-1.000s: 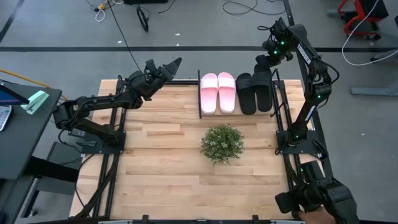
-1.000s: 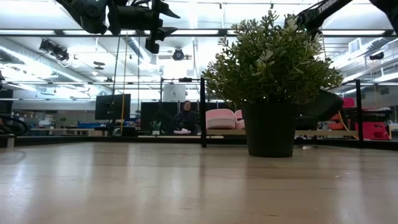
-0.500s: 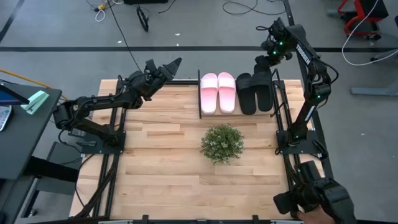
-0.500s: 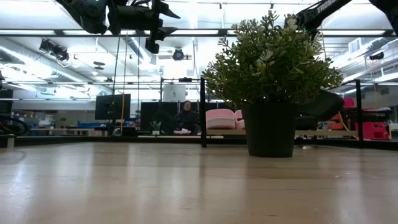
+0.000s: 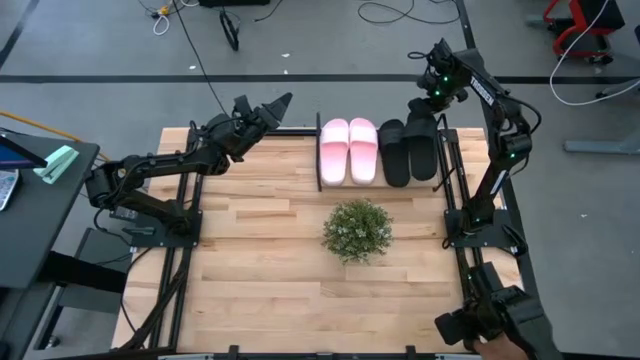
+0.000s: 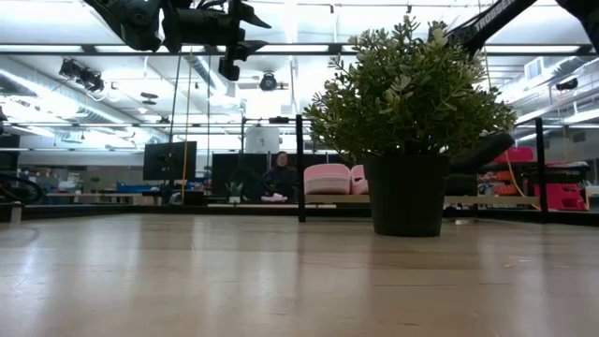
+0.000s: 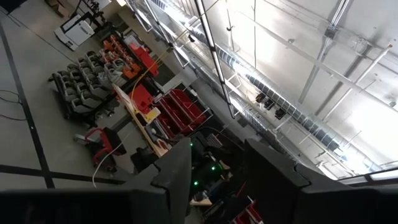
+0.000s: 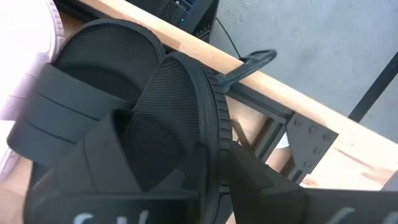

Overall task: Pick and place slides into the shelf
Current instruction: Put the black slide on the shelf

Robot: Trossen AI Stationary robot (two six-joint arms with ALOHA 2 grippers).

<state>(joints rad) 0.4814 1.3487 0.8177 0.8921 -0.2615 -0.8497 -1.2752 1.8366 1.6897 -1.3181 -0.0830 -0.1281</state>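
Observation:
Two pale pink slides [image 5: 349, 150] and a black slide [image 5: 396, 152] lie side by side on the shelf [image 5: 320, 152] at the table's far edge. The second black slide [image 8: 168, 124], rightmost, sits tilted against the first. My right gripper [image 8: 214, 171] stands above it, pointing down, shut on its outer edge. In the low view this slide [image 6: 479, 152] slants up behind the plant. My left gripper [image 5: 278, 103] hangs open in the air over the table's far left, holding nothing. My right gripper pinches the outer side rim of the rightmost black slide's sole [image 8: 214, 134] between its two fingers, beside the strap. The fingers come from above, pointing down. The slide is tilted, its outer side raised and its inner side down by the other black slide [image 8: 99, 56].
A small green potted plant [image 5: 357, 228] stands mid-table, in front of the shelf. The shelf's upright posts [image 6: 299, 168] rise at its left and right ends. A person [image 6: 281, 178] sits far off in the room behind.
My right gripper has gone down a little with the black slide, which sits lower and flatter in the low view. The shelf with the pink slides has shifted slightly toward the table's left.

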